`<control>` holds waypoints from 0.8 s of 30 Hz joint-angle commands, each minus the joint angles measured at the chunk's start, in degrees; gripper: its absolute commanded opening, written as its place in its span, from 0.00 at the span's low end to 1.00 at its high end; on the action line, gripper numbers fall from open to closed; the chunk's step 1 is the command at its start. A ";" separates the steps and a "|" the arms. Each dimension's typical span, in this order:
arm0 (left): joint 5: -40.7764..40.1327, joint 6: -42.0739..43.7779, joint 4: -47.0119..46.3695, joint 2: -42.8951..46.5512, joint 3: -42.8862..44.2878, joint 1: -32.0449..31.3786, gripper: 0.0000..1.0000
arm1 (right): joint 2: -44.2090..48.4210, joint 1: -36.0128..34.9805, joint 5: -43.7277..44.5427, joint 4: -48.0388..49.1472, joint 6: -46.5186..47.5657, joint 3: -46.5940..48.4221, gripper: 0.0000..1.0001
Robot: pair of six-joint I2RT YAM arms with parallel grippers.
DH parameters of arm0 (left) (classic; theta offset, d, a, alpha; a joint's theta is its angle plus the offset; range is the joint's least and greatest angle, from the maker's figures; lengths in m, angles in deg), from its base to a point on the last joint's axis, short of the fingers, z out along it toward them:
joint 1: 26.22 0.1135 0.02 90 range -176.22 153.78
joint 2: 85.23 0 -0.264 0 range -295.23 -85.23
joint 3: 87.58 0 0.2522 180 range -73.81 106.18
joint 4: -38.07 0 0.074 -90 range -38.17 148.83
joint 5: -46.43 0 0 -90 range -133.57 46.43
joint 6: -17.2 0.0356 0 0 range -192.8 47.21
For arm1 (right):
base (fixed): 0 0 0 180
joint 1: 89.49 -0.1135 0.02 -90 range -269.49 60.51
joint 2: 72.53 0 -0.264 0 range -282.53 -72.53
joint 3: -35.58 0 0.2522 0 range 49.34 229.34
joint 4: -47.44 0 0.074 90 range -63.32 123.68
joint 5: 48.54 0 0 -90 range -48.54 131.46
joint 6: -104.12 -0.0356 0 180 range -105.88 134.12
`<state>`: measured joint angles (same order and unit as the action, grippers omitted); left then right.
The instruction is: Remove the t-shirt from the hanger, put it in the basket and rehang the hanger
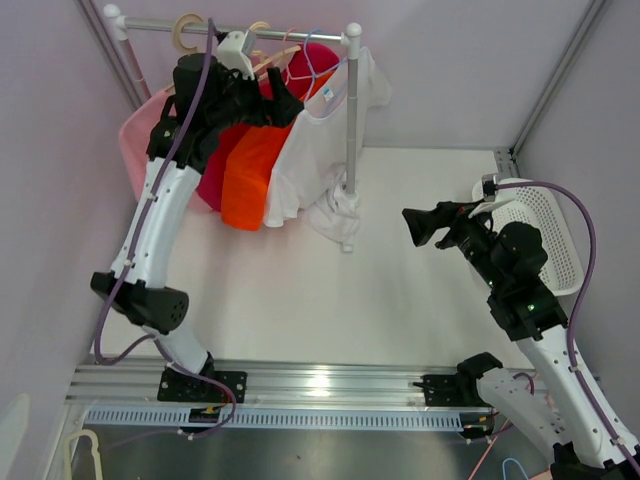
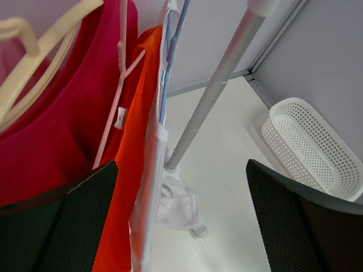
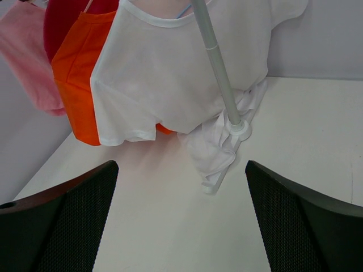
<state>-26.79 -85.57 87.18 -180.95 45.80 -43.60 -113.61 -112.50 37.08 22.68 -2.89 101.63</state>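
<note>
At the far rail [image 1: 150, 24], the left gripper [image 1: 283, 103] is held spread, nothing gripped, near the white t-shirt [image 1: 305, 160]; the right gripper [image 1: 418, 226], likewise spread, is held well apart at the right

Two white-shelled arms, the left arm [image 1: 160, 212] and the right arm [image 1: 563, 392], carry black joint housings above black bolted bases. A lavender cable [image 1: 209, 45] trails along each. The fingers [image 2: 68, 226] are black with finely dotted mesh faces.
</note>
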 commanded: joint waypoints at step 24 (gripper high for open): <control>-0.95 7.15 -18.82 -16.07 10.64 -4.41 0.93 | 1.44 0.50 -7.22 4.59 2.60 -0.26 0.99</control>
<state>-26.35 -80.02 74.57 -195.57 55.68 -47.32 -113.20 -112.24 31.40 24.73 -1.23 101.37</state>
